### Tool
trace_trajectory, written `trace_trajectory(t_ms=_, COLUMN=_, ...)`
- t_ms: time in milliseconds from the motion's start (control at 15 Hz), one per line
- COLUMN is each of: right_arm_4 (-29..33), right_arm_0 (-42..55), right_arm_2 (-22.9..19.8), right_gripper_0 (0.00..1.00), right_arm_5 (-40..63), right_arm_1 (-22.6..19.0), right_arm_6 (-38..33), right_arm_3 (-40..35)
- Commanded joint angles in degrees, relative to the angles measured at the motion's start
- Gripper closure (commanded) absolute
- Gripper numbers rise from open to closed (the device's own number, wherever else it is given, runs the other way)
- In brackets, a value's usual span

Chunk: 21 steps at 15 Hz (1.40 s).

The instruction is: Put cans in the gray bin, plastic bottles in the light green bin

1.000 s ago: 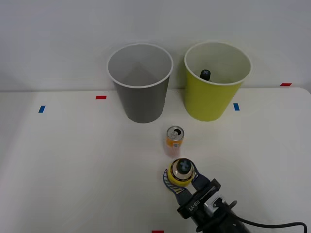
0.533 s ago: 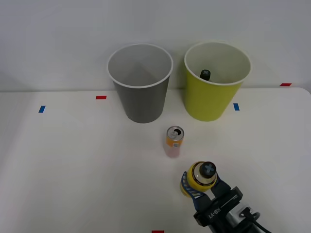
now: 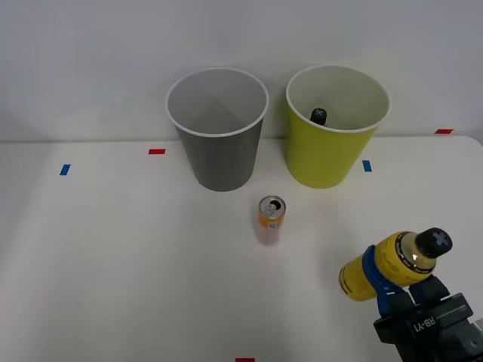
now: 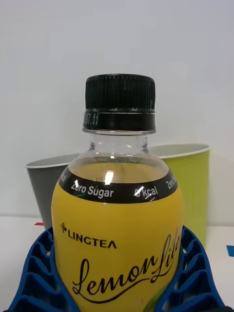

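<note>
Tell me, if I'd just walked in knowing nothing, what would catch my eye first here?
Most likely the yellow bottle with a black cap, clamped in the robot's blue right gripper and lifted at the near right of the table. Behind it stand two tall bins by the wall, a gray bin and a light green bin with another black cap showing inside. A small orange can stands upright before them.

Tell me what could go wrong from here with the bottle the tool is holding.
The tool grips the bottle around its lower body and the bottle is tilted, so it might slip on the way. The green bin already holds a bottle, and the gray bin stands right beside it; a short drop could land in the wrong one. A low sweep could also knock over the can.
</note>
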Motion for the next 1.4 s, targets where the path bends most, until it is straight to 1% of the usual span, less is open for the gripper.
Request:
trace_trajectory(t_ms=67, right_arm_4=-5.9, right_arm_0=1.6, right_arm_2=-3.6, right_gripper_0=1.00, right_arm_5=0.0, right_arm_1=-0.7, right_arm_6=0.2, right_arm_3=-4.4)
trace_trajectory(t_ms=133, right_arm_4=-7.8, right_arm_0=1.5, right_arm_2=-4.8, right_gripper_0=1.00, right_arm_5=0.0, right_arm_1=-0.7, right_arm_6=-0.1, right_arm_3=-5.8)
trace_trajectory(t_ms=267, right_arm_4=-13.6, right_arm_0=0.3, right_arm_2=-6.3, right_gripper_0=1.00, right_arm_5=1.0, right_arm_1=-0.9, right_arm_6=-0.1, right_arm_3=-9.9)
trace_trajectory(t_ms=333, right_arm_4=-16.6, right_arm_0=-1.2, right_arm_2=-7.0, right_gripper_0=1.00, right_arm_5=2.3, right_arm_1=-1.6, right_arm_6=0.1, right_arm_3=-11.9)
trace_trajectory(t_ms=400, right_arm_4=-19.0, right_arm_0=-2.5, right_arm_2=-7.4, right_gripper_0=1.00, right_arm_5=2.4, right_arm_1=-1.6, right_arm_6=0.3, right_arm_3=-13.1)
trace_trajectory(t_ms=467, right_arm_4=-20.9, right_arm_0=-3.7, right_arm_2=-8.7, right_gripper_0=1.00, right_arm_5=3.5, right_arm_1=-1.3, right_arm_6=0.0, right_arm_3=-14.4)
trace_trajectory(t_ms=600, right_arm_4=-23.4, right_arm_0=-5.8, right_arm_2=-14.3, right_gripper_0=1.00, right_arm_5=11.3, right_arm_1=1.5, right_arm_6=-0.1, right_arm_3=-16.7)
trace_trajectory(t_ms=800, right_arm_4=-27.2, right_arm_0=-12.8, right_arm_2=-21.6, right_gripper_0=1.00, right_arm_5=24.7, right_arm_1=9.1, right_arm_6=0.0, right_arm_3=-17.0)
trace_trajectory(t_ms=867, right_arm_4=-28.2, right_arm_0=-14.7, right_arm_2=-23.2, right_gripper_0=1.00, right_arm_5=27.9, right_arm_1=10.9, right_arm_6=0.1, right_arm_3=-17.0)
trace_trajectory(t_ms=1000, right_arm_4=-31.2, right_arm_0=-19.9, right_arm_2=-28.0, right_gripper_0=1.00, right_arm_5=37.3, right_arm_1=15.6, right_arm_6=0.6, right_arm_3=-17.0)
trace_trajectory(t_ms=1067, right_arm_4=-31.6, right_arm_0=-21.1, right_arm_2=-29.8, right_gripper_0=1.00, right_arm_5=40.4, right_arm_1=16.9, right_arm_6=0.7, right_arm_3=-16.9)
trace_trajectory(t_ms=1133, right_arm_4=-31.6, right_arm_0=-22.6, right_arm_2=-31.4, right_gripper_0=1.00, right_arm_5=43.3, right_arm_1=17.9, right_arm_6=0.7, right_arm_3=-16.4)
trace_trajectory(t_ms=1267, right_arm_4=-31.1, right_arm_0=-25.9, right_arm_2=-31.4, right_gripper_0=1.00, right_arm_5=44.1, right_arm_1=19.1, right_arm_6=0.9, right_arm_3=-13.1)
trace_trajectory(t_ms=1400, right_arm_4=-30.4, right_arm_0=-30.5, right_arm_2=-32.2, right_gripper_0=1.00, right_arm_5=47.0, right_arm_1=21.8, right_arm_6=1.2, right_arm_3=-9.2)
